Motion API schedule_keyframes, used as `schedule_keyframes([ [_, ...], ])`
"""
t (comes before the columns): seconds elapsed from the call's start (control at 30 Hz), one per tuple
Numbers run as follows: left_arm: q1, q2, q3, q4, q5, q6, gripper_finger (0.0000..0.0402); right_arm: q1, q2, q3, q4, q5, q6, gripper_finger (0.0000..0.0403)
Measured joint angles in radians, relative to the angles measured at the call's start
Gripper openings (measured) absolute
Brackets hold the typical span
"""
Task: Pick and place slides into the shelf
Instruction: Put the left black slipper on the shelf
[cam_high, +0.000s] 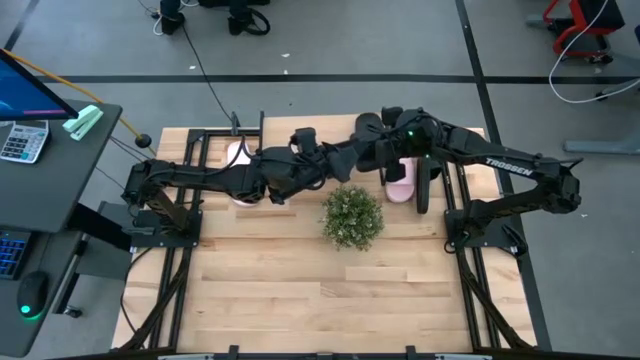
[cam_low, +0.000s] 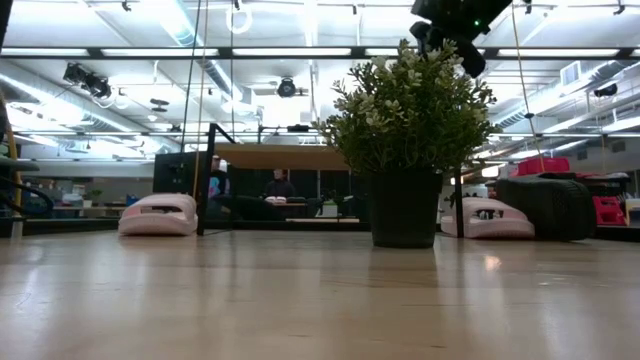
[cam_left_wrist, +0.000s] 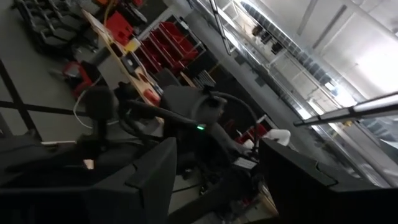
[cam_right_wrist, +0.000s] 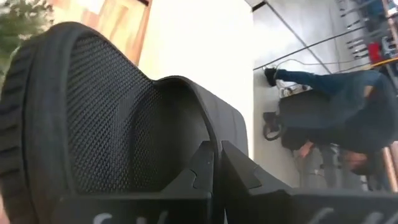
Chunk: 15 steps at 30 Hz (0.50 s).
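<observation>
My right gripper (cam_right_wrist: 219, 171) is shut on a black slide (cam_right_wrist: 106, 112), held high over the table's far middle, above the potted plant (cam_high: 352, 215). In the high view this slide (cam_high: 352, 155) shows between the two arms. My left gripper (cam_left_wrist: 217, 186) is open and hovers just left of it, pointing at the right arm. Whether it touches the slide, I cannot tell. Two pale pink slides (cam_low: 158, 215) (cam_low: 490, 216) and a second black slide (cam_low: 545, 205) rest on the table. The shelf (cam_low: 280, 157) stands across the table's far part on black legs. My right gripper pinches the black slide between its two fingers (cam_right_wrist: 239, 168) at the rim of the broad strap (cam_right_wrist: 208, 134), whose mesh lining faces the camera. The slide is lifted clear of the table.
A potted plant (cam_low: 405, 130) stands mid-table in front of the shelf. In the high view, one pink slide (cam_high: 240, 158) lies far left, the other (cam_high: 400, 185) far right beside the black slide (cam_high: 424, 185). A desk with a keyboard (cam_high: 40, 150) is left of the table. A person (cam_right_wrist: 336, 118) is beyond it.
</observation>
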Motion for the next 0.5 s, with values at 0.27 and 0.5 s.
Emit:
schedule_keyframes([
  [0.27, 0.000, 0.000, 0.000, 0.001, 0.022, -0.006, 0.0232, -0.001, -0.001, -0.080, 0.016, -0.035, 0.023, 0.0012],
  [0.5, 0.000, 0.000, 0.000, 0.002, 0.022, -0.007, 0.0229, 0.017, 0.000, -0.100, 0.048, -0.045, 0.056, 0.0012],
])
